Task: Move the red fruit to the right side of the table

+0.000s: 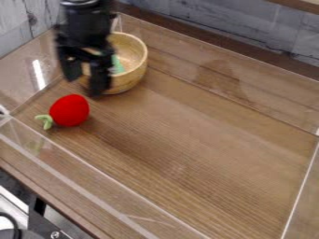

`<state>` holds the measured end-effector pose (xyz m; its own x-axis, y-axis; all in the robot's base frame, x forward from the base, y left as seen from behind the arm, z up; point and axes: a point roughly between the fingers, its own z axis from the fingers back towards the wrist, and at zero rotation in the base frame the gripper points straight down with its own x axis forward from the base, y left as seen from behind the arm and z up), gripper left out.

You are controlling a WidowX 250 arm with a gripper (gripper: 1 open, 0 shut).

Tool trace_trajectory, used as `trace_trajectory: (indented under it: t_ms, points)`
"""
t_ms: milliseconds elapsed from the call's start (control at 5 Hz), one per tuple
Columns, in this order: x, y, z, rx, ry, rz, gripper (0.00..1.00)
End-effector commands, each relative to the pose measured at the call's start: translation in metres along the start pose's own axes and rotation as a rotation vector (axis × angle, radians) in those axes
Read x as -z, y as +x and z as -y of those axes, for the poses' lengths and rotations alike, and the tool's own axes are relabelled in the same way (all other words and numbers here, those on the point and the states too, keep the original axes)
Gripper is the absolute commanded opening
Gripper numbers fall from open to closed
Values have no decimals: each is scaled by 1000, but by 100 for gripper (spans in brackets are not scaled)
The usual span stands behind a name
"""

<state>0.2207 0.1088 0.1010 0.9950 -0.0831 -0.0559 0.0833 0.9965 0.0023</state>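
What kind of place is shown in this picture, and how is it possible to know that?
Most likely a robot test bench in a lab. The wood-grain table is fenced with low clear acrylic walls, a black robot gripper hangs above it, and the only items are toys: a red fruit, a green block and a wooden bowl.

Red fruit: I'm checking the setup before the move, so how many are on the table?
1. The red fruit lies near the table's left edge, just below the wooden bowl. None seems hidden.
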Motion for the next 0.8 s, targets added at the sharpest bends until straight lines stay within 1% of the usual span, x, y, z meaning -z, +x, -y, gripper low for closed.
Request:
trace_trajectory:
  t_ms: [0, 200, 400, 600]
  points:
    - [-5, -8, -26, 22, 37, 73, 100]
    - [7, -11, -43, 6, 30, 81, 100]
    - [21, -10, -50, 1, 12, 82, 100]
    - [31, -6, -52, -6, 7, 79, 100]
